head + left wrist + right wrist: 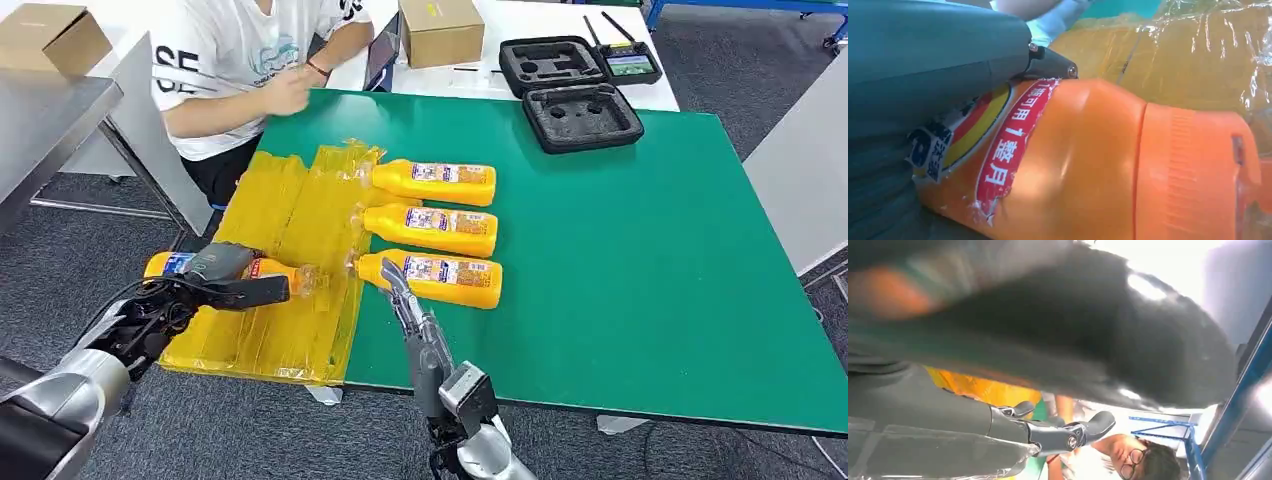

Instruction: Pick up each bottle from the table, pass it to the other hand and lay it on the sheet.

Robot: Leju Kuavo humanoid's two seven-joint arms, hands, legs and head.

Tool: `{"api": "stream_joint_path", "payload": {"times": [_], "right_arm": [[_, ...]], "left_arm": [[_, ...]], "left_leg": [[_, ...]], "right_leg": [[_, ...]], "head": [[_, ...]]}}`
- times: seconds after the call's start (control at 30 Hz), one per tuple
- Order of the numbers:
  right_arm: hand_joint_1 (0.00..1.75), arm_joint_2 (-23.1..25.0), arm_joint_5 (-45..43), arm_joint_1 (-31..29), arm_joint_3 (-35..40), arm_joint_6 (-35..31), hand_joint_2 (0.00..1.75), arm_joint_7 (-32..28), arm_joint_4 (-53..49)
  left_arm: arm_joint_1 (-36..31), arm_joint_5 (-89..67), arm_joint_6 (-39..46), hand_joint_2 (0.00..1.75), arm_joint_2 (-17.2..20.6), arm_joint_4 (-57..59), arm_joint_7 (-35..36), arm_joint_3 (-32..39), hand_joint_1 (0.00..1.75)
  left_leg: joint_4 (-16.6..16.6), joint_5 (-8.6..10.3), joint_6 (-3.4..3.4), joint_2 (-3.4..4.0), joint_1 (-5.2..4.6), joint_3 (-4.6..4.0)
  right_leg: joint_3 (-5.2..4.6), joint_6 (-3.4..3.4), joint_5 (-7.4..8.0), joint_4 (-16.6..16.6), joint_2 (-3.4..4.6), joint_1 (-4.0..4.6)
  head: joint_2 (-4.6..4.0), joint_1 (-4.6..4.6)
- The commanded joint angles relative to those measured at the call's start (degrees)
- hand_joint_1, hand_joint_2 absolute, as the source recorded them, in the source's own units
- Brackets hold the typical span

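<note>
In the lower left of the head view, the left hand is wrapping its fingers around an orange bottle, holding it lying flat over the yellow sheet. The left wrist view shows the thumb pressing on the label of that bottle. The right hand is reaching up from the bottom centre, fingers extended and holding nothing, tips well above the nearest bottle on the green bench. Releasing the held bottle near the sheet's lower left corner, at the bench edge, risks it rolling off.
</note>
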Motion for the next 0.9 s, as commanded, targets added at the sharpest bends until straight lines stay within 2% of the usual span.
{"api": "stream_joint_path", "payload": {"times": [0.03, 0.1, 0.43, 0.47, 0.7, 0.9], "right_arm": [[0.0, -0.57, -0.36, -2.19, -0.29, 0.1, 0.0, -0.11, 4.28], [0.0, -0.57, -0.38, -2.63, -0.27, 0.13, 0.0, -0.11, 5.06], [0.0, -0.56, -0.38, -2.65, -0.28, 0.13, 0.0, -0.11, 5.08], [0.0, -0.54, -0.19, -2.65, -0.19, 0.09, 0.0, -0.11, 5.05], [0.0, -0.74, 1.41, -3.54, 0.0, -0.71, 0.0, -0.04, 6.13], [0.0, -1.13, 1.61, -5.19, 0.7, -1.74, 0.0, 1.51, 8.26]], "left_arm": [[0.5, 2.1, -4.55, 1.75, -0.06, 1.27, -1.87, -3.67, 0.0], [-0.17, 4.22, -9.05, 1.75, 0.63, 1.7, -3.73, -4.73, 0.0], [-0.46, 4.36, -9.37, 1.75, 0.91, 1.65, -3.9, -4.76, 0.0], [-0.89, 5.6, -11.91, 0.0, 0.94, 1.88, -4.89, -4.99, 0.0], [-2.18, 13.83, -19.68, 0.0, -0.32, 3.85, -6.53, -4.14, 0.0], [-0.92, 27.1, -27.44, 0.0, -2.95, 5.75, -7.87, 2.01, 0.0]], "left_leg": [[-0.07, -0.1, 0.06, 0.05, 0.0, 0.27], [-0.07, -0.14, 0.09, 0.1, -0.04, 0.38], [-0.07, -0.1, 0.07, 0.08, -0.02, 0.35], [-0.06, -0.06, 0.05, 0.06, -0.03, 0.26], [-0.07, -0.1, 0.09, 0.02, -0.03, 0.43], [-0.13, -0.09, 0.1, 0.07, -0.06, 0.55]], "right_leg": [[0.27, -0.07, -0.08, -0.09, 0.0, 0.02], [0.35, -0.08, -0.11, -0.08, 0.04, 0.0], [0.32, -0.07, -0.06, -0.07, 0.05, 0.01], [0.23, -0.04, -0.03, -0.05, 0.04, 0.0], [0.42, -0.06, -0.08, -0.08, -0.01, 0.01], [0.53, -0.06, -0.06, -0.13, 0.02, -0.03]], "head": [[0.0, -0.02], [0.0, -0.02], [0.0, -0.02], [0.0, -0.02], [0.0, -0.02], [0.0, -0.02]]}}
